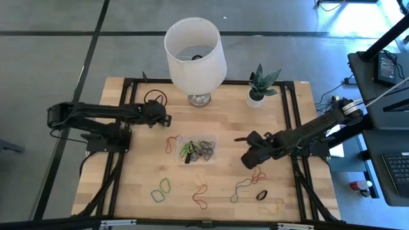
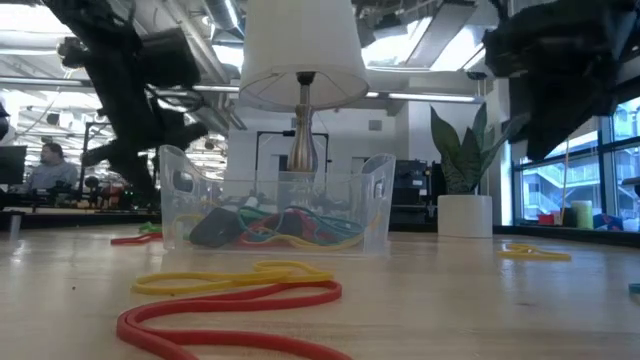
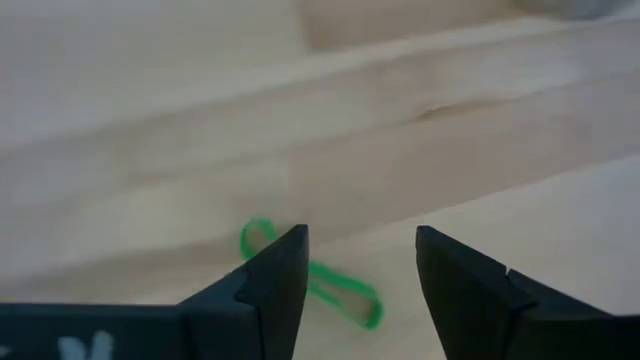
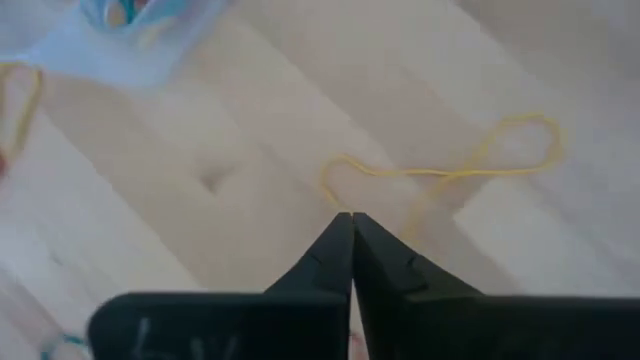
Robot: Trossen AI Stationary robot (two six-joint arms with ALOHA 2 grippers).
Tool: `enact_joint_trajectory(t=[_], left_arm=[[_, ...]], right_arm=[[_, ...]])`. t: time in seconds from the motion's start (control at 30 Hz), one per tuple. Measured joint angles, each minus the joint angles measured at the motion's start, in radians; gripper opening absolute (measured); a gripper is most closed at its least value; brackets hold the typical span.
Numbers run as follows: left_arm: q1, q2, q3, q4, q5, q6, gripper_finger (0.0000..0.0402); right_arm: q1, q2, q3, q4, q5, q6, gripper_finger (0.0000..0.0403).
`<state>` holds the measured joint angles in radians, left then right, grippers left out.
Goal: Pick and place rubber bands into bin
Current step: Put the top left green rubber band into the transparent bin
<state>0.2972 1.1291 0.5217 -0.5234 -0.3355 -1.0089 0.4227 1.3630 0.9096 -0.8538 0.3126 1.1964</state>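
The clear bin [image 1: 212,142] sits mid-table and holds several rubber bands [image 1: 199,149]. It also shows in the low view [image 2: 372,205]. Loose rubber bands lie on the wood: red [image 1: 171,144], green [image 1: 160,190], red [image 1: 200,195] and yellow [image 1: 201,176]. My left gripper [image 1: 167,119] is left of the bin and open [image 3: 360,240]. A green band [image 3: 345,290] lies on the table beyond its fingers. My right gripper [image 1: 246,160] is right of the bin, raised above the table and shut [image 4: 350,215]. A yellow band [image 4: 450,170] lies beyond its tips. My right gripper's shut tips show right at one end of the yellow band [image 4: 332,190] in its wrist view. Whether they touch it, I cannot tell. My left gripper touches nothing.
A white lampshade on a metal base [image 1: 195,48] and a small potted plant [image 1: 259,89] stand at the table's far edge. More bands, greenish [image 1: 241,188], black [image 1: 262,195] and yellow [image 1: 271,207], lie near the front right. A person [image 2: 48,165] sits in the room behind.
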Motion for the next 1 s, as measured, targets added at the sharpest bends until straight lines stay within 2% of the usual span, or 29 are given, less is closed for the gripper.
enact_joint_trajectory(t=[0.23, 0.43, 0.53, 0.6, 0.77, 0.9, 1.0], left_arm=[[-0.001, 0.125, 0.0, -0.013, 0.049, -0.192, 0.0165], [0.0, 0.245, 0.005, -0.004, 0.04, -0.301, 0.0156], [-0.003, 0.274, 0.01, -0.021, 0.044, -0.333, 0.0137], [-0.021, 0.276, 0.008, -0.028, 0.038, -0.33, 0.0111], [-0.077, 0.232, 0.033, -0.082, 0.039, -0.364, 0.0014], [-0.127, 0.175, 0.087, -0.1, 0.045, -0.314, 0.0003], [-0.169, 0.164, 0.158, -0.107, 0.068, -0.184, 0.0003]], right_arm=[[-0.001, -0.157, 0.0, -0.259, 0.009, -0.076, 0.0008], [-0.001, -0.31, 0.0, -0.299, 0.12, -0.16, 0.0004], [-0.001, -0.368, 0.0, -0.297, 0.168, -0.215, 0.0006], [-0.001, -0.394, 0.0, -0.298, 0.184, -0.258, 0.0008], [-0.001, -0.414, 0.0, -0.299, 0.195, -0.342, 0.0006], [-0.001, -0.423, -0.031, -0.276, 0.195, -0.39, 0.0004], [-0.001, -0.451, -0.119, -0.2, 0.191, -0.394, 0.0004]])
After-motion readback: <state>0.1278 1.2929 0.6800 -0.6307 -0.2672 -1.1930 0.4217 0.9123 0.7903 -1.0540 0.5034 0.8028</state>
